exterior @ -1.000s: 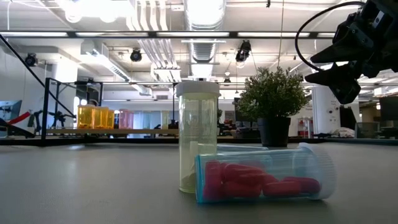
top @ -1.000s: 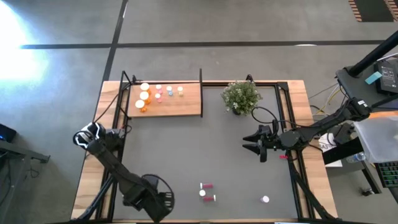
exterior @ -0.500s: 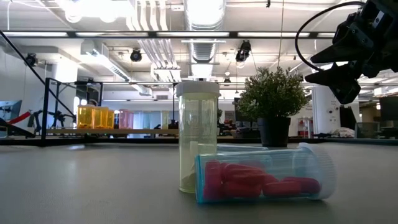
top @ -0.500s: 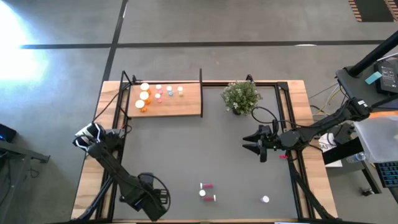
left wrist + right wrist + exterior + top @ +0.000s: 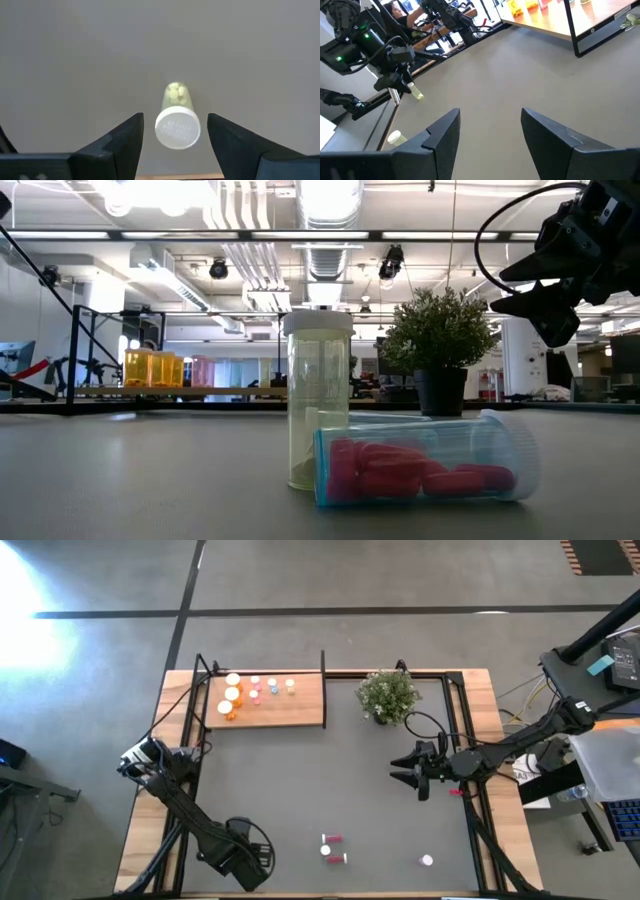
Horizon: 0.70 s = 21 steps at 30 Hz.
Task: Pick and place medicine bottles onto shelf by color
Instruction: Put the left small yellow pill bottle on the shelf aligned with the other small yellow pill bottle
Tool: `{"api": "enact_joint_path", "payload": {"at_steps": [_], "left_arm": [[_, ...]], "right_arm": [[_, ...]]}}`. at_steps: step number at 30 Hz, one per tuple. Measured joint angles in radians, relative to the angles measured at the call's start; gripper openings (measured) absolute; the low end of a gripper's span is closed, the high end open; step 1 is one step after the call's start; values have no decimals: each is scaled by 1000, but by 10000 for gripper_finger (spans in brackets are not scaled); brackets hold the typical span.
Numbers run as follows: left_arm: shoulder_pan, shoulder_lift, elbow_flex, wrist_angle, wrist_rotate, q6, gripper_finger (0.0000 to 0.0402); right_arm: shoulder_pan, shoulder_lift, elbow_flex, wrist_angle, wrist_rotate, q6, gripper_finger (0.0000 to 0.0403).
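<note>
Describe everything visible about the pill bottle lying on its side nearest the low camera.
The lying bottle is clear plastic with a pale blue tint and fine ribbing along its wall, partly filled with red capsules. It rests on its side on the grey table mat, lengthwise across the low view. An upright yellowish bottle with a white cap stands just behind it; whether they touch cannot be told. No end effector is near it.

Two dark jointed arms, looping black cable, tapered black wedge-shaped jaws.
</note>
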State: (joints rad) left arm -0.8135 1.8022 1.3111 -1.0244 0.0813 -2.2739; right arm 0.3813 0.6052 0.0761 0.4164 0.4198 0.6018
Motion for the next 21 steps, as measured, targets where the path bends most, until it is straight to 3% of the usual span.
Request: {"api": "enact_joint_path", "payload": {"at_steps": [5, 15, 21], "left_arm": [[2, 0, -5, -5, -10, 37, 195], [2, 1, -4, 12, -14, 38, 123], [2, 1, -4, 43, -15, 39, 106]], "right_arm": [[0, 0, 0, 0, 0, 0, 201], [0, 0, 0, 0, 0, 0, 201], [0, 0, 0, 0, 0, 0, 201]]}}
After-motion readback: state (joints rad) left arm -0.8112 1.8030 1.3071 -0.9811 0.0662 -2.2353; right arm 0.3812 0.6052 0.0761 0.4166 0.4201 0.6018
